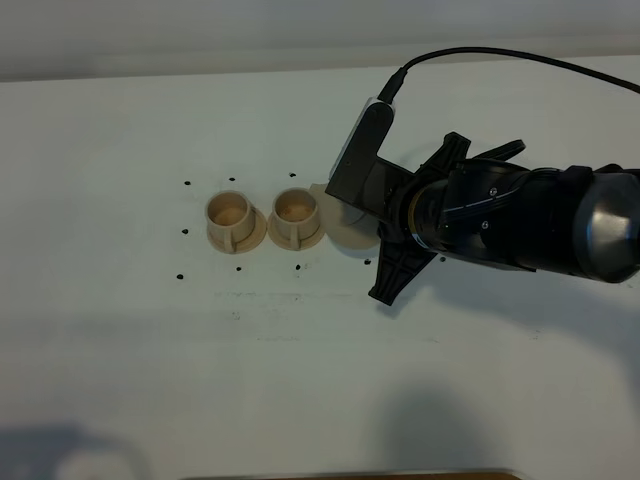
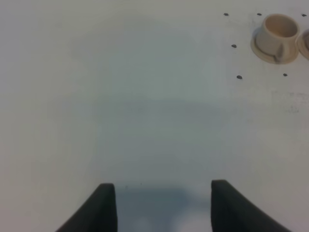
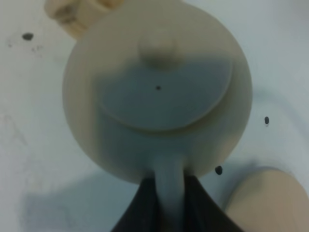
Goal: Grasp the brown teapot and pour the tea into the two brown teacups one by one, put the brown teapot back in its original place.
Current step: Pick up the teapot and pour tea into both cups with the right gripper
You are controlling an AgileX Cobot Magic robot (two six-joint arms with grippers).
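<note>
In the right wrist view my right gripper (image 3: 170,208) is shut on the loop handle of the brown teapot (image 3: 159,87), which shows from above with its knobbed lid on. Its spout side lies near one teacup (image 3: 72,14). The wide saucer (image 3: 263,198) lies bare beside the pot. In the high view the right gripper (image 1: 372,222) and its wrist camera hide most of the teapot; its spout side peeks out on the left. The two brown teacups (image 1: 231,221) (image 1: 296,217) stand on their small saucers to its left. My left gripper (image 2: 164,208) is open over bare table.
The white table (image 1: 120,350) carries several small black marker dots (image 1: 187,184) around the cups. The right arm (image 1: 520,215) and its cable reach in from the right. One teacup (image 2: 276,34) shows far off in the left wrist view.
</note>
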